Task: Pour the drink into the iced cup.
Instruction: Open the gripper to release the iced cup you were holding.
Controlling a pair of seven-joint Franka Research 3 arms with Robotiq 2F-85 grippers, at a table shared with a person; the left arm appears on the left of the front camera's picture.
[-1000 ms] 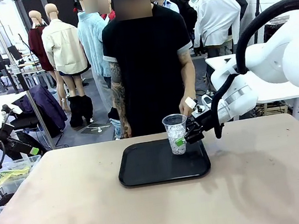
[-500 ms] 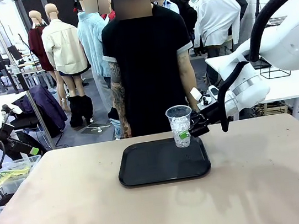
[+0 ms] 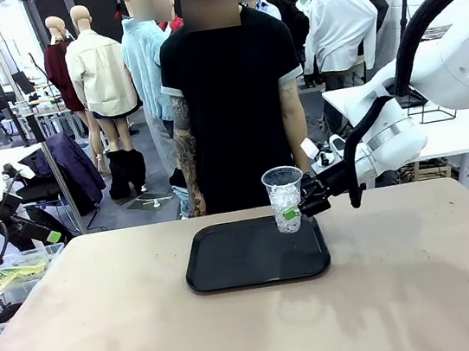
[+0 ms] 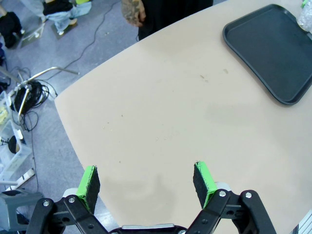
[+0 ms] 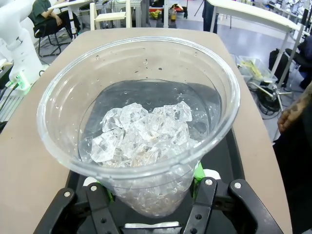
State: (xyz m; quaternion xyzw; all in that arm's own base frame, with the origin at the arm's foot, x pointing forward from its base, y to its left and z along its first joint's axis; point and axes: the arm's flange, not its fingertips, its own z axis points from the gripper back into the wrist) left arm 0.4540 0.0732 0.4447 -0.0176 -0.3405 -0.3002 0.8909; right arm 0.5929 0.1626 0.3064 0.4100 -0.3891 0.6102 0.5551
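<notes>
Clenched on the iced cup [image 5: 141, 92]: right end effector [image 5: 151, 181], with green pads [image 5: 197, 171] pressed against opposite sides of the lower wall and black linkages behind them.

Iced cup construction: thin clear plastic, round, tapering toward the base, with a wide rolled rim. Held upright between the fingers. Droplets on the inner wall.

Contents: ice cubes [image 5: 146, 131], clear to whitish, irregular and faceted, heaped in the lower part, well below the rim.

Directly beneath the right end effector: tray [image 5: 235, 146], black and matte, rectangular with rounded corners and a low raised lip. Cup positioned over the tray corner nearest the end effector. Contact between cup base and tray: none.

Beneath and around the tray: worktop [image 3: 239, 332], beige and smooth, faintly scuffed.

Beyond the right end effector, at the far edge of the worktop: person [image 3: 232, 97] in a black T-shirt, one forearm tattooed.

Released, jaws wide: left end effector [image 4: 148, 178], nothing between the pads. Below it, bare worktop. Tray well apart, ahead and off to one side.
</notes>
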